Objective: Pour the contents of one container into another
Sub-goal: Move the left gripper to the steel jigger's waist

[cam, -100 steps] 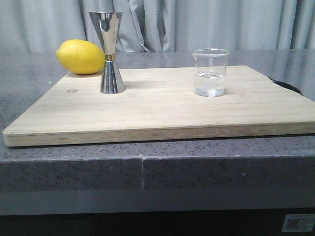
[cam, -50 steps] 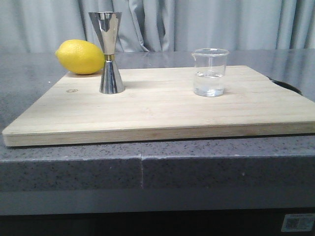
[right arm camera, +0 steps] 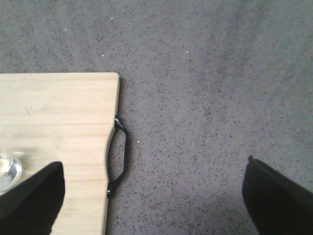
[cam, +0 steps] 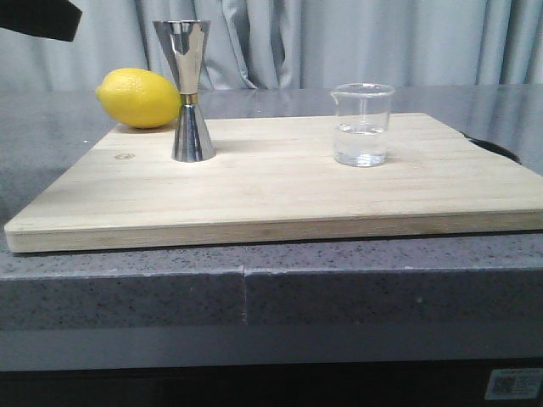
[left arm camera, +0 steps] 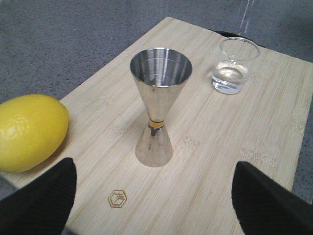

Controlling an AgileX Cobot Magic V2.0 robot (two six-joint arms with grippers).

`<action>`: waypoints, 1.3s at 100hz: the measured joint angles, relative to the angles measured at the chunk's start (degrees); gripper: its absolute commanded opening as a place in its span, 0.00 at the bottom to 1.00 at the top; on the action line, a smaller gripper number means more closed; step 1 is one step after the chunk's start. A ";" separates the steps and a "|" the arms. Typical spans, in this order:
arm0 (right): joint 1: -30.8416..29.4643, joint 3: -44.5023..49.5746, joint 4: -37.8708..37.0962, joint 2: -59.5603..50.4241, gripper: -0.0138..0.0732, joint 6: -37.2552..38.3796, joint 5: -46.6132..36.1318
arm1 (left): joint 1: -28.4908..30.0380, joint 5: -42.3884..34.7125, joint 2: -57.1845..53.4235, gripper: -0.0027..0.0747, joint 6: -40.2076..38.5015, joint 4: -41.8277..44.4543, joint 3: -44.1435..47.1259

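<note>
The clear glass beaker [cam: 363, 125] stands upright on the right half of the wooden board [cam: 280, 195], holding a little clear liquid. The steel hourglass jigger [cam: 188, 89] with a gold waist band stands upright on the board's left half. In the left wrist view my left gripper [left arm camera: 154, 177] hovers open above the board, with the jigger [left arm camera: 157, 107] just ahead of it and the beaker [left arm camera: 234, 68] farther off. My right gripper [right arm camera: 154, 171] is open over the grey counter beside the board's right edge. Only a sliver of the beaker [right arm camera: 6, 172] shows there.
A yellow lemon [cam: 138, 98] lies at the board's back left corner, close to the jigger. A black handle [right arm camera: 120, 156] sticks out from the board's right edge. A dark part of the left arm [cam: 38, 19] shows in the front view's top left corner. Grey curtains hang behind.
A dark part of the left arm has come into the top left corner of the front view. The beaker, jigger and lemon have not moved.
</note>
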 measured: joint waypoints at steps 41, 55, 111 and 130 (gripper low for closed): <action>0.00 3.00 0.29 0.13 0.93 -1.21 -1.76 | -0.34 4.28 11.16 0.79 10.76 -9.15 0.00; 0.00 3.00 2.69 0.13 0.93 -4.07 -2.35 | -1.67 4.69 13.83 0.79 13.88 -10.61 0.00; 0.04 3.10 4.76 2.78 0.93 -6.53 -3.38 | -4.25 4.92 21.92 0.79 21.04 -15.84 -0.88; 2.37 3.10 4.98 5.70 0.93 -6.78 -4.98 | -6.10 5.10 21.92 0.79 21.28 -16.33 -3.51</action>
